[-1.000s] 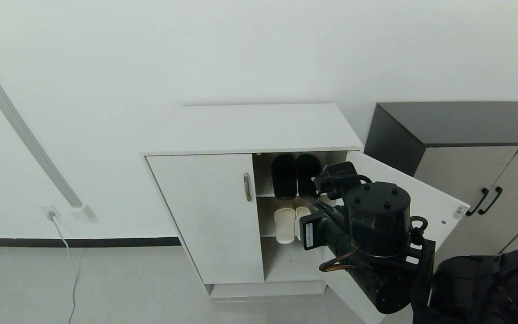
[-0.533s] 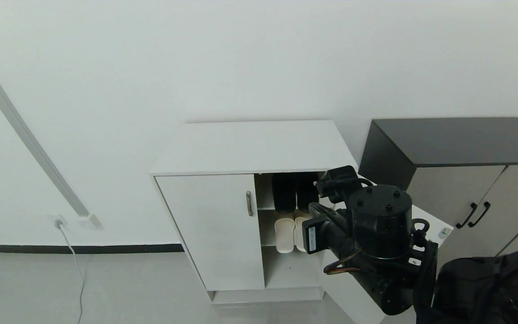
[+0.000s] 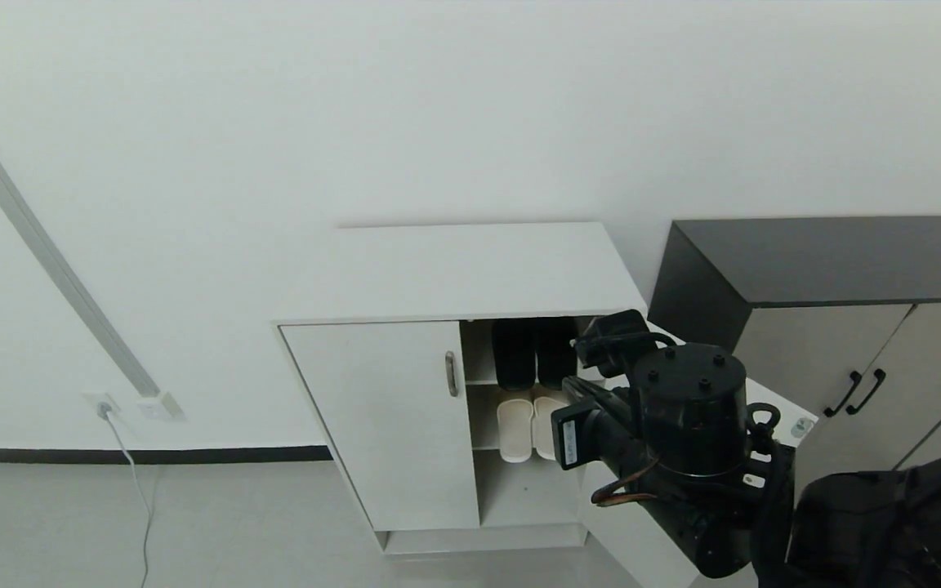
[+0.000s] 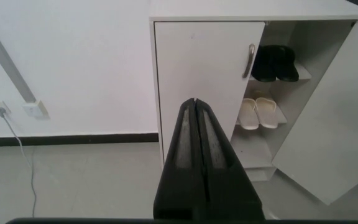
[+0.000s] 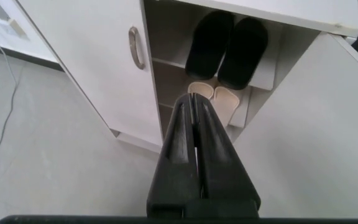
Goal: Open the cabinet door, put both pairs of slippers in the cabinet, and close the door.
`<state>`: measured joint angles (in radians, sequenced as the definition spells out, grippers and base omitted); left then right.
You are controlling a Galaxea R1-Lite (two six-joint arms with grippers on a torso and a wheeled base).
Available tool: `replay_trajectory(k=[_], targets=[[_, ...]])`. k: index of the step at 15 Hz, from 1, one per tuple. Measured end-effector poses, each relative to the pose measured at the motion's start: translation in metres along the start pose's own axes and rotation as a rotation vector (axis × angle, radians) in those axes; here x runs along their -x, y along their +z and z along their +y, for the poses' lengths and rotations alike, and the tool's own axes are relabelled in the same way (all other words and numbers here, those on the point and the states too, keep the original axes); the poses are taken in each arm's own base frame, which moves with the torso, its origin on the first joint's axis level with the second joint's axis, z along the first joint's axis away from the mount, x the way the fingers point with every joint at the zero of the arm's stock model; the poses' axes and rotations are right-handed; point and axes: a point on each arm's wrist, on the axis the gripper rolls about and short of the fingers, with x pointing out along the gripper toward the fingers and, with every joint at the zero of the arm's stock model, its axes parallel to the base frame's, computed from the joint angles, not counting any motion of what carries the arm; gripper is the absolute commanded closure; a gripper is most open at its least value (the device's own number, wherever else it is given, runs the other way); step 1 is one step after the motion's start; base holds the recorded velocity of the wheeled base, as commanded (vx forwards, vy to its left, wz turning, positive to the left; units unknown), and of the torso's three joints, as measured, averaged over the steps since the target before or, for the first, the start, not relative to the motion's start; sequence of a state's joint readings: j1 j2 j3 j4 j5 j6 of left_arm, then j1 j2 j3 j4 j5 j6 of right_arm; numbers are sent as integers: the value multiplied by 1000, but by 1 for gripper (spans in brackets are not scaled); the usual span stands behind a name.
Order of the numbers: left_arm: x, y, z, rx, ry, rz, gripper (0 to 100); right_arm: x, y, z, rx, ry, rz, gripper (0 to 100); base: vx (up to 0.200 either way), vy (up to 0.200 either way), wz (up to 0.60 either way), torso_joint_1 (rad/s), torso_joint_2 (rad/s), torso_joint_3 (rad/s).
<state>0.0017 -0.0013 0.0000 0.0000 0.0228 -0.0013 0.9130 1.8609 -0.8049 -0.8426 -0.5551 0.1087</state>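
The white cabinet (image 3: 462, 269) has its left door (image 3: 381, 425) shut and its right door (image 4: 334, 124) swung open. A black pair of slippers (image 3: 534, 351) stands on the top shelf. A white pair (image 3: 529, 425) lies on the middle shelf, and the bottom shelf is bare. In the right wrist view, my right gripper (image 5: 194, 99) is shut and empty. It hangs outside the opening, in line with the white slippers (image 5: 230, 102), with the open door (image 5: 316, 137) beside it. My left gripper (image 4: 194, 102) is shut and empty, farther back and facing the shut door (image 4: 204, 81).
A cabinet (image 3: 830, 261) with a dark top and black handles stands against the white one's right side, behind the open door. A wall socket with a cable (image 3: 103, 406) sits low at the left. Grey floor (image 3: 234, 523) lies open in front of the cabinet.
The head camera has moved, so the cabinet now sits lower and looks slightly smaller. The right arm stays in front of the open door. Both pairs of slippers are unmoved on their shelves.
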Motion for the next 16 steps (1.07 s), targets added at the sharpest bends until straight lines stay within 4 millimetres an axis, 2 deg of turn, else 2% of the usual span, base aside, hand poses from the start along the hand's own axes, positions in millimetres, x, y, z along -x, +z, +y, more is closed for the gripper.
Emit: replay_trajectory(k=[3, 8, 15, 16], targets=[[0, 0, 0, -1, 0, 0, 100, -1, 0, -1, 2, -5, 3, 100, 0, 0, -600, 14, -2, 1], [0, 0, 0, -1, 0, 0, 100, -3, 0, -4, 10, -17, 0, 100, 0, 0, 0, 0, 0, 0], [0, 0, 0, 0, 0, 0, 100, -9, -4, -10, 17, -43, 15, 100, -200, 0, 0, -4, 2, 0], [0, 0, 0, -1, -1, 0, 100, -11, -5, -12, 17, -50, 17, 100, 0, 0, 0, 0, 0, 0]])
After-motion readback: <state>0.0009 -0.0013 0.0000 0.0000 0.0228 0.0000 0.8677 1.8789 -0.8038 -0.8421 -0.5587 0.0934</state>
